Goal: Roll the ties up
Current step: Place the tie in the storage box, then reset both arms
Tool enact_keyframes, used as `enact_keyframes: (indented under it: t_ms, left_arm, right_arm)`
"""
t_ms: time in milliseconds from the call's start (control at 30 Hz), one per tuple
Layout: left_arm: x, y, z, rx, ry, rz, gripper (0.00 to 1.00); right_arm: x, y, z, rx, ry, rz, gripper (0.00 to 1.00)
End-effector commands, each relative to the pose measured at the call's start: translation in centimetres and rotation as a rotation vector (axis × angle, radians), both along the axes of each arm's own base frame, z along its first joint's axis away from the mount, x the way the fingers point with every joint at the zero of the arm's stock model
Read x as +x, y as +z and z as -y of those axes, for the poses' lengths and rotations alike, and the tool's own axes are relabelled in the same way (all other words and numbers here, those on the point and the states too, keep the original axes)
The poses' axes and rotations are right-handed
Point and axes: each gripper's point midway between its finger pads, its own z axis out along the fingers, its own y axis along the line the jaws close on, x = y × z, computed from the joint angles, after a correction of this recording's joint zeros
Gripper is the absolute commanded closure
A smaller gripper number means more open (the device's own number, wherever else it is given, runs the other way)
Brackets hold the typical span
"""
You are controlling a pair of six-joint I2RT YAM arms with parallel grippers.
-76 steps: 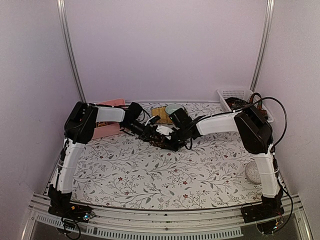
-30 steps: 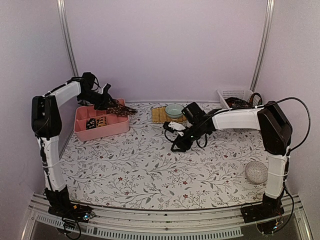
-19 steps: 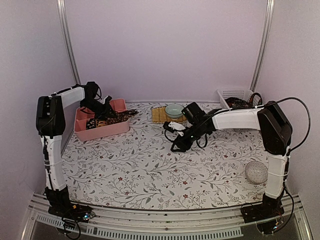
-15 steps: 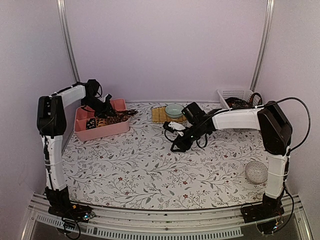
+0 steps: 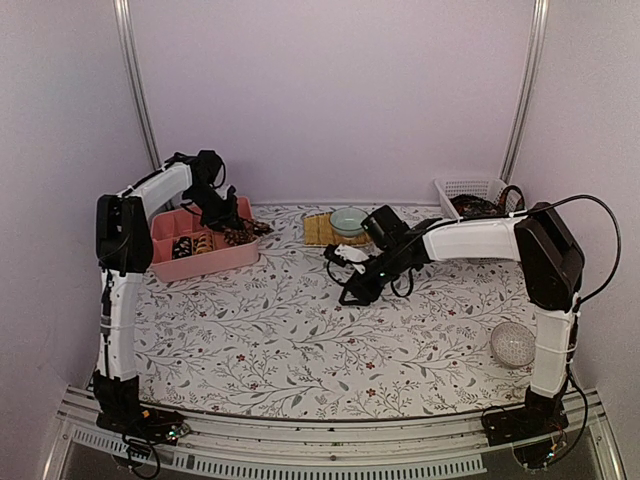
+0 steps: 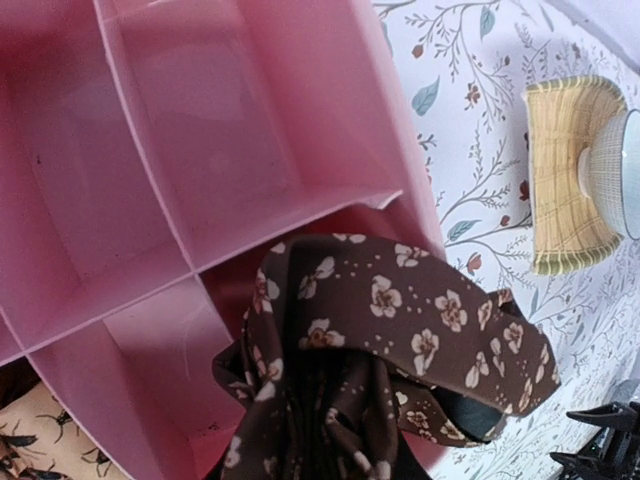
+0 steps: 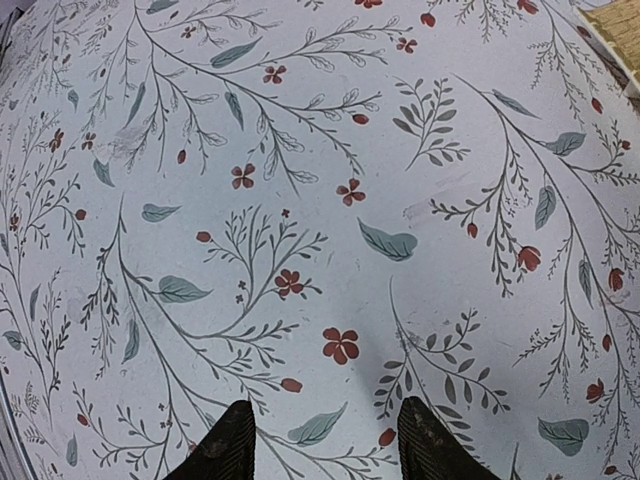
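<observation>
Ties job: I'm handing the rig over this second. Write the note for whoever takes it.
Left end effector: shut on the brown tie, a loose roll over the pink tray's right end; the grip itself is hidden by fabric.
Right end effector: open, empty, above the tablecloth.
Done: rolled ties sit in a tray compartment.
Left: drop this roll in the tray; dark fabric in the white basket looks like more ties to roll.

Soft, even, violet-tinged light; no hard shadows.
The overhead view was dim and slightly soft. Close up, the pink plastic divided tray [image 6: 250,130] carried a mild sheen, the brown flowered tie [image 6: 400,320] at one of its corners was sharp, and the white floral tablecloth [image 7: 300,180] right of it bowed toward the frame edges.
</observation>
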Motion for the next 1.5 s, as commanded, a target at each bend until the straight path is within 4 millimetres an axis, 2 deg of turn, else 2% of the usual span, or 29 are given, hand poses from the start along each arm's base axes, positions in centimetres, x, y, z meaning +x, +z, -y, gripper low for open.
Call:
enact_keyframes:
  t_ms: [0, 100, 233, 500, 700, 767, 933, 1067, 1133, 1333, 1467]
  left_arm:
    - [-1.3, -4.1, 0.1, 0.139, 0.017, -0.113, 1.00]
    - [-2.9, -5.1, 0.7, 0.198, -0.012, -0.159, 1.00]
    - [-6.6, -6.4, 1.5, 0.273, -0.071, -0.239, 1.00]
    - [-12.8, -5.4, 6.3, 0.298, -0.233, -0.264, 1.00]
    - [-18.4, -5.2, 8.3, 0.383, -0.351, -0.291, 1.00]
    - [-18.7, -4.6, 8.0, 0.418, -0.340, -0.270, 1.00]
    - [-16.4, -2.2, 9.0, 0.407, -0.321, -0.159, 0.69]
    - [-15.7, -1.2, 9.8, 0.394, -0.327, -0.122, 0.57]
    - [-15.7, -1.0, 9.8, 0.394, -0.329, -0.118, 0.47]
    - [-16.0, -0.6, 9.7, 0.409, -0.345, -0.112, 0.34]
    - [-15.4, 1.0, 10.2, 0.397, -0.343, -0.066, 0.32]
  right_arm:
    - [-0.4, 6.7, -0.6, 0.100, 0.008, 0.089, 0.52]
    - [-0.5, 6.6, -0.7, 0.099, 0.009, 0.086, 0.52]
    - [-0.5, 6.8, -0.7, 0.099, 0.005, 0.087, 0.52]
    - [-0.3, 7.8, -0.6, 0.107, -0.018, 0.098, 0.52]
    - [-0.6, 9.0, -0.5, 0.131, -0.026, 0.095, 0.52]
    - [-0.8, 9.4, -0.5, 0.144, -0.026, 0.093, 0.52]
    - [-0.8, 9.8, -0.6, 0.153, -0.026, 0.095, 0.52]
    - [-0.7, 9.7, -0.5, 0.147, -0.030, 0.099, 0.50]
    - [-0.7, 9.9, -0.5, 0.148, -0.031, 0.105, 0.49]
    - [-0.6, 10.0, -0.4, 0.149, -0.031, 0.112, 0.48]
    - [-0.6, 9.9, -0.5, 0.147, -0.031, 0.110, 0.48]
